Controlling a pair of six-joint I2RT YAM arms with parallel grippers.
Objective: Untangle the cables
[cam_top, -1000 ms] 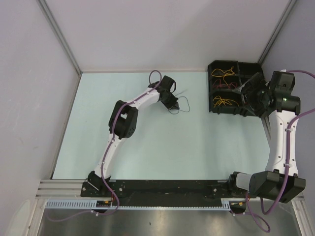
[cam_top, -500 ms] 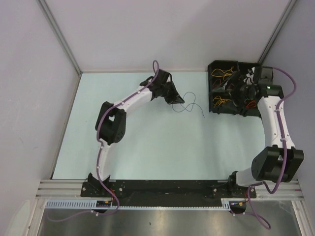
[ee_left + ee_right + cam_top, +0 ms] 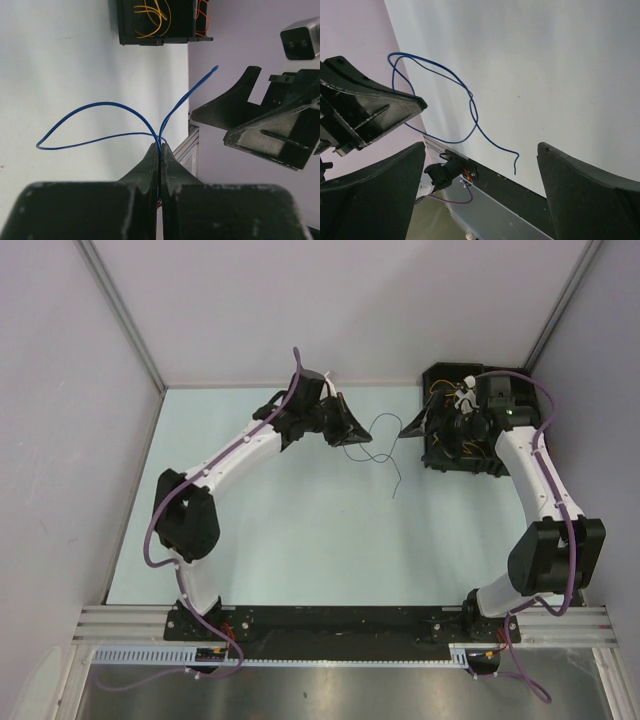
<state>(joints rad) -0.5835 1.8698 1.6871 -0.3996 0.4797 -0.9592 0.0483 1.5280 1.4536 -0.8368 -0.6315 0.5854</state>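
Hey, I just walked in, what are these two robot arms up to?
They are untangling cables. The left gripper is shut on a looped dark blue cable, pinching it where its strands meet. The right gripper is wide open, facing that cable with nothing between its fingers. Yellow cables and red ones lie in the black bin off to the right.

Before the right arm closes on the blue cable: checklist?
1. Left gripper shut on the blue cable: ok.
2. Right gripper open: ok.
3. Blue cable free of loops: not ok, it crosses itself.
4. Loose end at the right gripper's depth: cannot tell.
5. Yellow cables inside the black bin, out of the way: ok.
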